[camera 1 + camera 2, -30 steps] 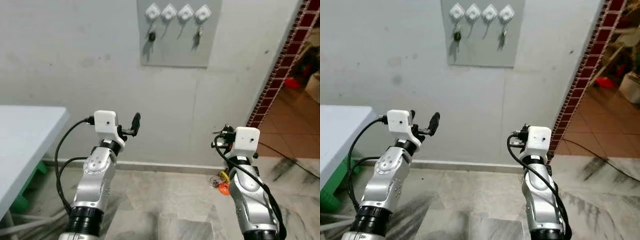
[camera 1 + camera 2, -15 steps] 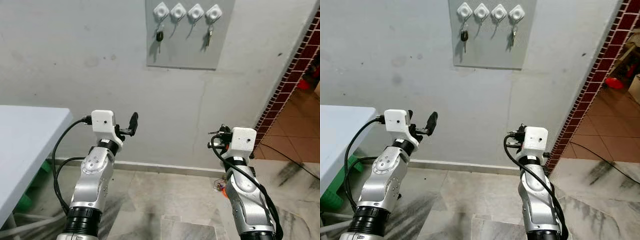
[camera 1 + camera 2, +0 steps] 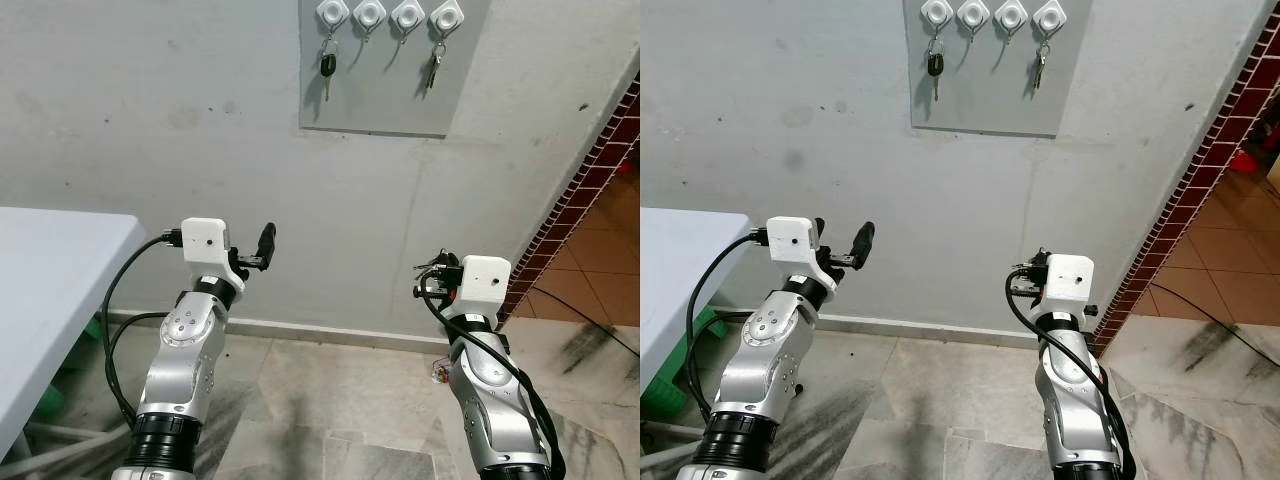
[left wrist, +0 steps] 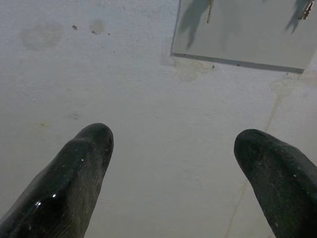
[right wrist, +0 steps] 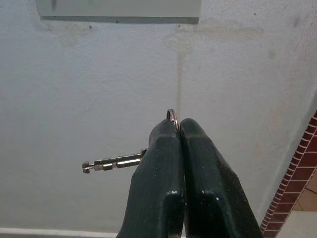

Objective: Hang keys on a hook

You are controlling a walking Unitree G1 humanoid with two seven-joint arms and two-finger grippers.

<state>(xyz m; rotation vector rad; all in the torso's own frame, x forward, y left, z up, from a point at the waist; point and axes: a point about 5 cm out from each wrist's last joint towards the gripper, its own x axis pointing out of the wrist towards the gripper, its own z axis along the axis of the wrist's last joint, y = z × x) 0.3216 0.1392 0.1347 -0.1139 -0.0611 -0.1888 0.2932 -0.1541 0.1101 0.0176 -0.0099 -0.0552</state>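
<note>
A grey hook board [image 3: 388, 95] hangs high on the wall with several white hooks. A black-headed key [image 3: 327, 67] hangs from the first hook [image 3: 332, 12], and a silver key [image 3: 434, 70] from the last hook [image 3: 446, 15]. The two middle hooks [image 3: 369, 13] are bare. My right gripper [image 5: 178, 124] is shut on a key ring, and a silver key [image 5: 113, 161] sticks out sideways from it. It is at chest height, well below the board and right of its middle [image 3: 431, 273]. My left gripper [image 4: 173, 144] is open and holds nothing, raised toward the wall lower left of the board [image 3: 265, 241].
A white table [image 3: 50, 270] stands at the left, with something green [image 3: 45, 400] under it. A dark red tiled wall edge [image 3: 590, 170] runs down the right beside a doorway. A small orange thing [image 3: 440, 372] and a cable [image 3: 590, 330] lie on the marble floor.
The whole picture has shifted, so the camera has moved: the hook board now sits further right and higher in view. Both arms hold the same pose, and the right gripper still grips the key.
</note>
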